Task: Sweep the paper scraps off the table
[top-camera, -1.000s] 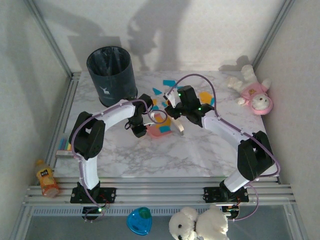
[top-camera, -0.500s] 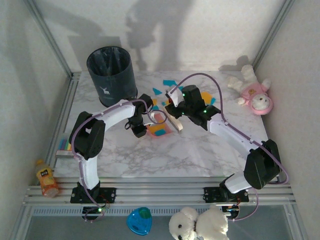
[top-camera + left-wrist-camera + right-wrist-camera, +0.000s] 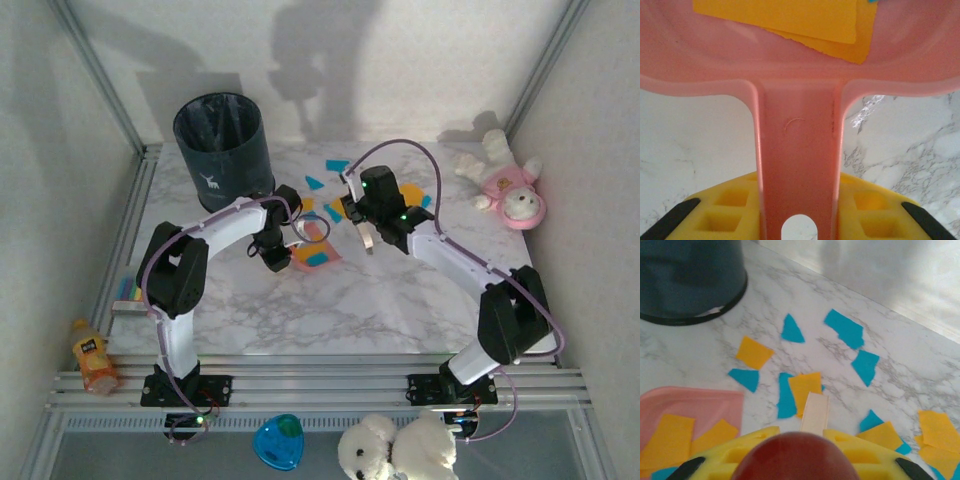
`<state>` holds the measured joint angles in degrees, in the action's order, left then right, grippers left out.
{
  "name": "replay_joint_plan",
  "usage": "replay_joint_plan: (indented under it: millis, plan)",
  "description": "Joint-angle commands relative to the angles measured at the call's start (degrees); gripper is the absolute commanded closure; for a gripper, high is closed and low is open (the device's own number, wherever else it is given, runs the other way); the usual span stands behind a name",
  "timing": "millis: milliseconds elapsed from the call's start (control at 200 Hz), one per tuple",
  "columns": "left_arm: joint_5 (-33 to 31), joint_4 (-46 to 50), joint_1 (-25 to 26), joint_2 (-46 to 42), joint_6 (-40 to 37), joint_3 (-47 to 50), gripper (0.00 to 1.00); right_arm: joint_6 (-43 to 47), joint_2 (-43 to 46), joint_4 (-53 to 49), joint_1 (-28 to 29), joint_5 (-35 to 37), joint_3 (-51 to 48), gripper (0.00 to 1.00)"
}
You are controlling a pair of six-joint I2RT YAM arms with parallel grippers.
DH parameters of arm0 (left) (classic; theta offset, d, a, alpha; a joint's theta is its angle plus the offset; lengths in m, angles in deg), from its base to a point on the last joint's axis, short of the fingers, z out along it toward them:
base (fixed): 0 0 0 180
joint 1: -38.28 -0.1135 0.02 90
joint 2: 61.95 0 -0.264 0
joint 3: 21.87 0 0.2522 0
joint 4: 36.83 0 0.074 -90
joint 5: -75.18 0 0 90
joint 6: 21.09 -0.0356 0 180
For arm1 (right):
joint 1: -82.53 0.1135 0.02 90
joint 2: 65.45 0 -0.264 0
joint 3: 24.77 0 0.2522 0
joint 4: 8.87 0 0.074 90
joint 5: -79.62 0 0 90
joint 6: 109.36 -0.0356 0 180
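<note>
Editor: Cleanup at what stage?

Photographer: Mid-sweep, by my reading. Left gripper is clamped on the handle of the pink dustpan. The pan lies flat on the table, with a few orange and teal pieces already inside. Right gripper is closed round a red-knobbed sweeper, its pale blade pointing out over the marble.

Editor: And the paper scraps?

Photographer: Most of the paper scraps lie loose on the marble ahead of the blade, some toward the dark bin. An orange-and-teal pair sits right at the blade tip, and more are spread off to its right. The dustpan's mouth is just left of the sweeper.

Editor: Next move?

Photographer: Likely a reach past the nearest cluster with the blade lowered to the surface, then a drag back towards the pan. The pan needs to be pressed flat so thin paper doesn't slide under its lip.
</note>
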<state>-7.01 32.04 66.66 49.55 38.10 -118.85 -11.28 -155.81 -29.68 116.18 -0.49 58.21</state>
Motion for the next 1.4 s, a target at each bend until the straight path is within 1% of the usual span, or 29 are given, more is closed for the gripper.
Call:
replay_joint_plan:
  millis: [0,165,340,531,636,786,976,1227,1397]
  plan:
    - [-2.2,1.7,-0.8,0.6,1.6,-0.6,0.86,-0.2,-2.2,3.0,-1.1,5.2,4.8,1.00]
    - [-1.7,1.6,-0.8,0.8,1.9,-1.2,0.86,1.8,-6.3,2.2,-3.0,3.3,9.4,1.00]
    - [-1.4,1.8,-0.8,1.6,2.0,-1.7,0.86,5.4,-11.9,0.6,-3.5,0.7,15.4,1.00]
    - [-0.5,2.2,-0.8,1.6,1.9,-2.4,0.86,7.2,-17.0,-3.5,-4.1,-0.5,21.8,1.00]
    - [-0.1,2.3,-0.8,1.5,1.7,-2.5,0.86,8.5,-18.1,-3.2,-4.2,-3.0,22.0,1.00]
    - [0.0,2.4,-0.8,1.8,1.5,-2.7,0.85,8.9,-19.6,-5.3,-4.3,-8.9,23.3,1.00]
    - [0.2,2.6,-0.8,2.1,1.6,-3.2,0.85,10.0,-19.7,-6.0,-4.3,-13.5,21.5,1.00]
    - [-0.1,2.9,-0.8,2.1,1.8,-3.2,0.86,14.1,-16.2,-7.5,-4.1,-20.1,16.9,1.00]
    - [-0.3,3.0,-0.8,1.9,1.8,-3.1,0.85,17.4,-12.8,-10.2,-3.5,-21.2,13.7,1.00]
